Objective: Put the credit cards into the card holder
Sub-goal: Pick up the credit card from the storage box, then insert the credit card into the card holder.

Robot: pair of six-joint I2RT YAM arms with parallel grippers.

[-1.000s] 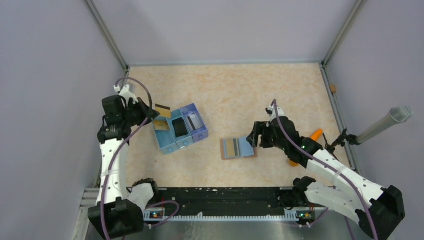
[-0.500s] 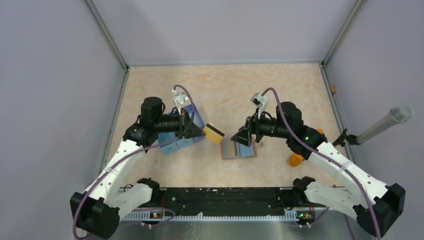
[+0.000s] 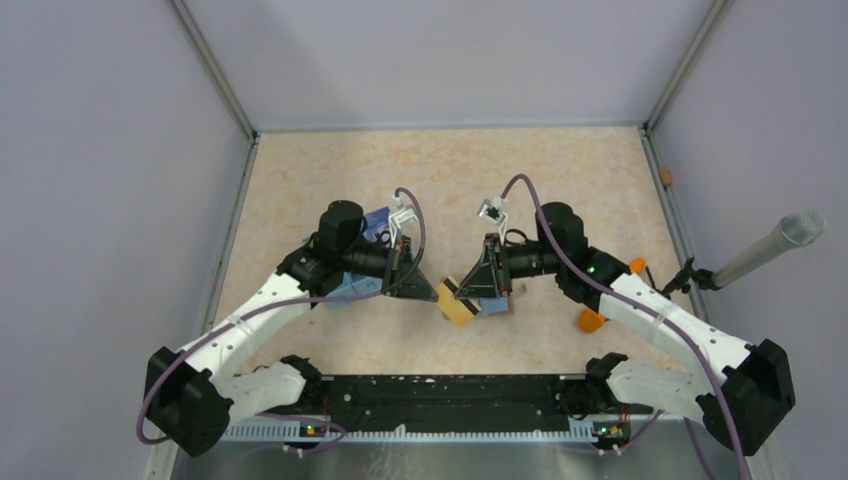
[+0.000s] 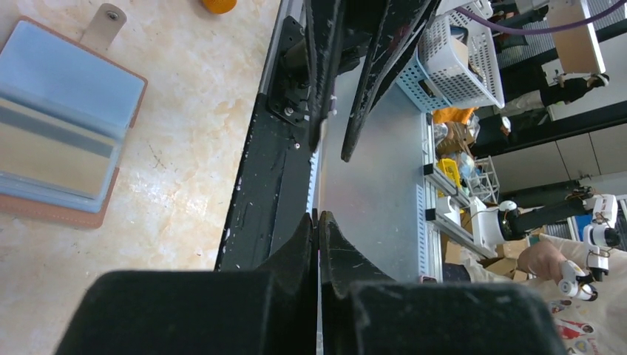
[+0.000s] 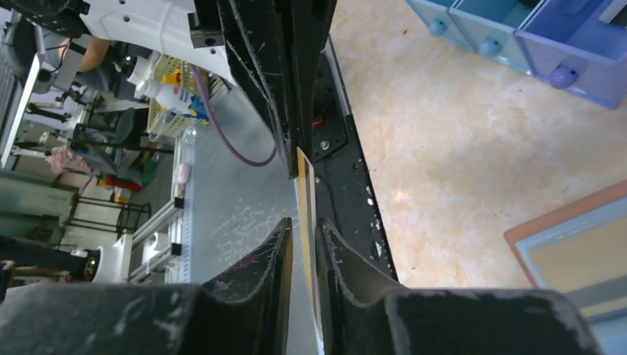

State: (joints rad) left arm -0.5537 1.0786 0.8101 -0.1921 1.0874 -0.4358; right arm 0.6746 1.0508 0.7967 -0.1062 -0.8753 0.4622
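Above the table (image 3: 450, 170), in the top view, we are watching both arms reaching inward so that their tips are meeting near the middle. The left gripper (image 3: 428, 291) is pinching the yellow-gold card (image 3: 459, 305) by one edge, and the right gripper (image 3: 470, 283) is coming at the same card from the other side. The card is hanging tilted over the left end of the card holder (image 3: 494, 305), which is lying open on the table and is mostly hidden under the right gripper. A blue box (image 3: 372, 222) is sitting behind the left arm, and an orange carrot-shaped object (image 3: 590, 320) is lying beside the right arm. In the left wrist view, we are seeing the left fingers (image 4: 296, 244) pressed tight together, with the card edge-on and too thin to make out between them. The open card holder (image 4: 59, 140) is lying on the table to the left, showing blue and gold sleeves, and the right arm's fingers (image 4: 384, 66) are pointing in from the top. In the right wrist view, the card (image 5: 304, 185) is standing edge-on between the right fingers (image 5: 275, 251), whose jaws are flanking it very closely. They are not gripping it yet. The left fingers (image 5: 259, 59) are holding its far end, the card holder's corner (image 5: 584, 251) is showing at lower right, and the blue box (image 5: 562, 44) is sitting at upper right.
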